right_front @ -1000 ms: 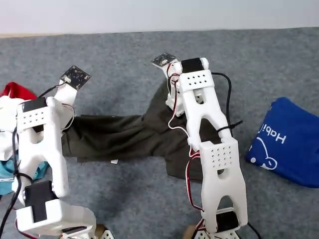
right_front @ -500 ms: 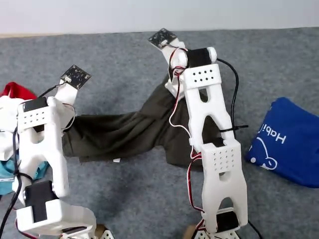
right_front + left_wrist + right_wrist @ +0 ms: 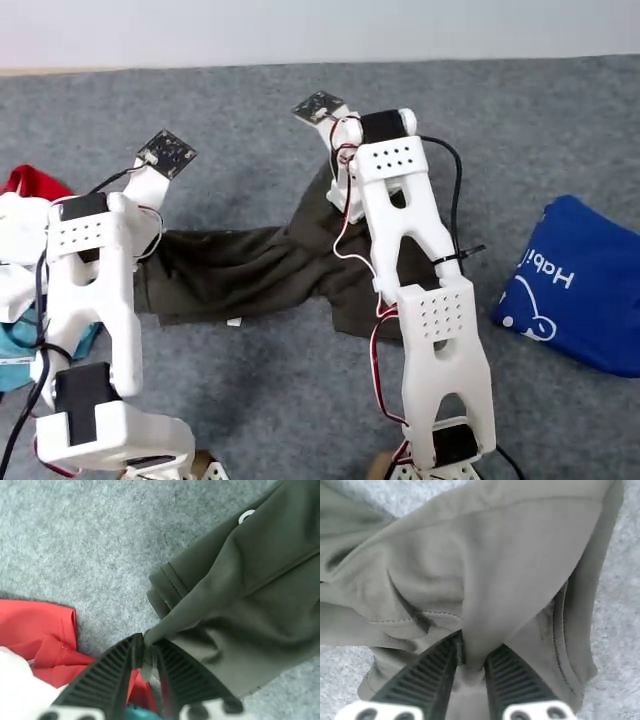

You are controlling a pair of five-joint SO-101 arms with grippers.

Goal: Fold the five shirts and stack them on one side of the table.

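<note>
Pinching folds of the dark olive fabric shirt (image 3: 240, 270) in clamped jaws, left gripper (image 3: 146, 642) and right gripper (image 3: 472, 650) sit on forward-stretched arms; the shirt's length runs sideways.

We see grey felt table (image 3: 250, 110). Olive shirt (image 3: 250, 270) lies crumpled at centre, stretched 9-to-3. Blue shirt (image 3: 580, 290) at 3 o'clock, near edge. We note heap at 9 o'clock: red shirt (image 3: 30, 182), white cloth (image 3: 15, 240), teal cloth (image 3: 10, 350).
</note>
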